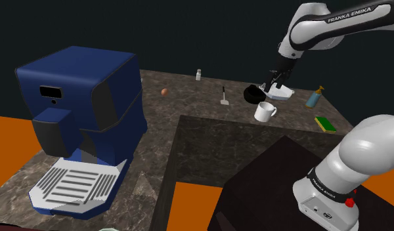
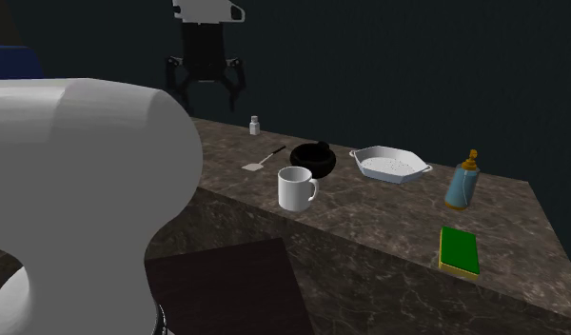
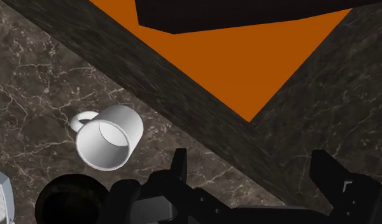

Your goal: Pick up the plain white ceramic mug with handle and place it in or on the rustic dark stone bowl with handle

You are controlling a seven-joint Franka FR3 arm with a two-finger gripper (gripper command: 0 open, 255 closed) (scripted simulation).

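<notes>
On the dark speckled counter, the white mug stands upright near the front edge, just beside the black bowl. High over the counter hangs the black gripper, its two fingers spread wide apart with nothing between them. Near the bowl sit a white dish, a blue bottle and a green sponge.
</notes>
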